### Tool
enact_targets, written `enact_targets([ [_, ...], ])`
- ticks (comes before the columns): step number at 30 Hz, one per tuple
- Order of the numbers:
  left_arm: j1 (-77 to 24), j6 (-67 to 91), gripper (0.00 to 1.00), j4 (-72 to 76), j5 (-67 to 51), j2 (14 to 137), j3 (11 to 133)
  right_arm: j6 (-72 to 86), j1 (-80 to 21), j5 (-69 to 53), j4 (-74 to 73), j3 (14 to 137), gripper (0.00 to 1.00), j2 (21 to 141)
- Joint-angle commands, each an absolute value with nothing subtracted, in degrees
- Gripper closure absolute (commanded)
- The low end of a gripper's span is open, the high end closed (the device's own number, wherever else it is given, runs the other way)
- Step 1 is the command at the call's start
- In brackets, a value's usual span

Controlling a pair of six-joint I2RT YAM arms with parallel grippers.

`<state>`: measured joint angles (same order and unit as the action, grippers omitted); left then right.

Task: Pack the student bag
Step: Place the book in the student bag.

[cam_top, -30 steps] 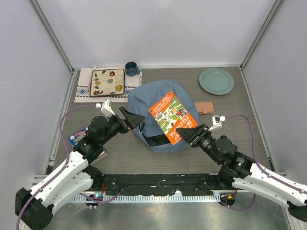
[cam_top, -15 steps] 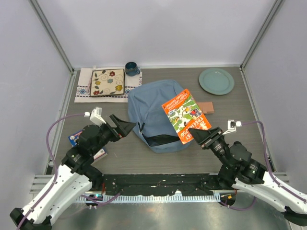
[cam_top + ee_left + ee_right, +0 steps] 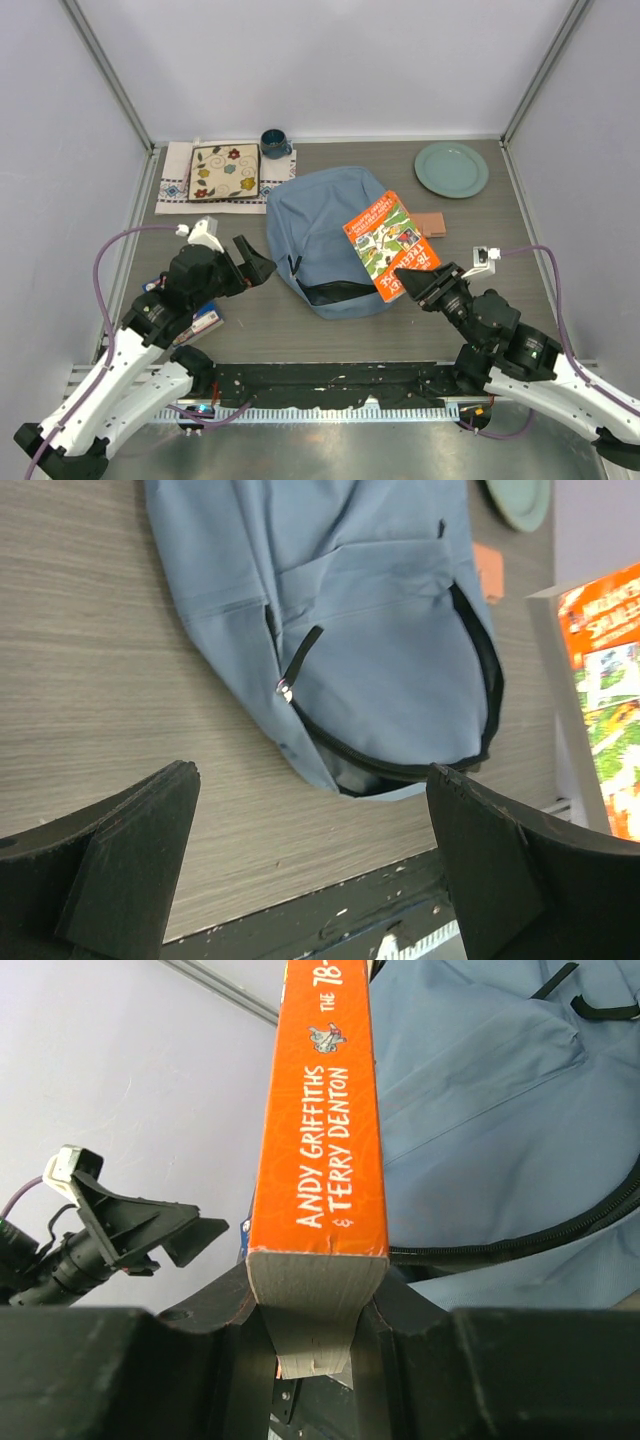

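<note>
1. Lying at the table's middle, the student bag point(image 3: 325, 240) is seen with its near zipper opening point(image 3: 335, 292) parted.
2. An orange book point(image 3: 390, 243) is clamped at its lower end by the right gripper point(image 3: 406, 285) and held tilted over the bag's right side.
3. The left gripper point(image 3: 258, 263) is spread wide with nothing grasped, near the bag's left edge.
4. Nothing is judged packed yet; insertion of the book remains.

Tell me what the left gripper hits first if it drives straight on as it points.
Most likely the backpack, by its unzipped mouth; the left gripper aims there, though its height above the table is unclear.
</note>
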<state>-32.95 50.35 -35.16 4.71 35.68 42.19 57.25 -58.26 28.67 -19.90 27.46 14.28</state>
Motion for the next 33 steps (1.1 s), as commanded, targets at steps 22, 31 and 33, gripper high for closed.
enact_targets([
  [22, -34.36, 36.75, 0.00, -44.30, -1.77, 39.90, 50.36, 64.95, -58.10, 35.84, -38.20, 39.54, 0.99, 9.93],
  [31, -46.92, 27.08, 0.01, -44.30, 7.11, 51.40, 58.79, 67.75, -58.10, 43.86, -53.07, 47.55, 0.99, 8.18],
  [33, -51.05, 24.71, 0.00, -41.94, 7.82, 55.00, 60.02, 68.72, -58.10, 43.86, -54.14, 47.20, 0.99, 6.07],
])
